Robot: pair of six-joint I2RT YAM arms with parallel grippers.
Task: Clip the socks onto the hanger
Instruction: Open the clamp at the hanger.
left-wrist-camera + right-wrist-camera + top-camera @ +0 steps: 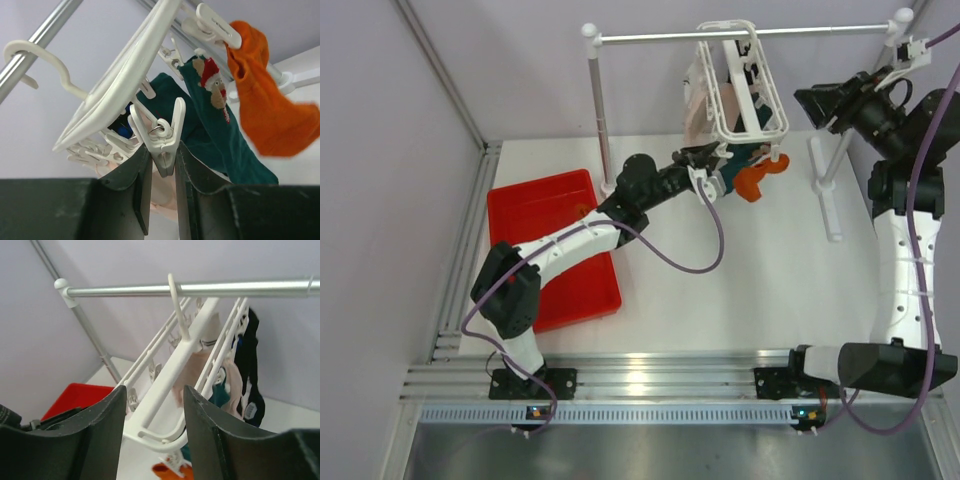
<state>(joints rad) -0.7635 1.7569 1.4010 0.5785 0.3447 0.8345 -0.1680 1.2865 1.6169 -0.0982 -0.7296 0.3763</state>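
The white hanger (745, 95) hangs by its hook from the metal rail. An orange sock (755, 180) and a teal sock (733, 160) hang from its clips at the lower end. In the left wrist view the orange sock (265, 115) is held by a clip, beside the teal sock (215, 130) with its patterned patch. My left gripper (705, 160) is under the hanger, shut on a white clip (162, 142) pinched between its fingers (162, 156). My right gripper (812, 103) is open; its fingers are just short of the hanger frame, not around it (154, 395).
The metal rail stand (740, 35) spans the back; its right foot (828, 205) lies on the table. Pale pink socks (695, 105) and black socks (250, 360) also hang on the hanger. A red tray (535, 200) sits at the left under my left arm.
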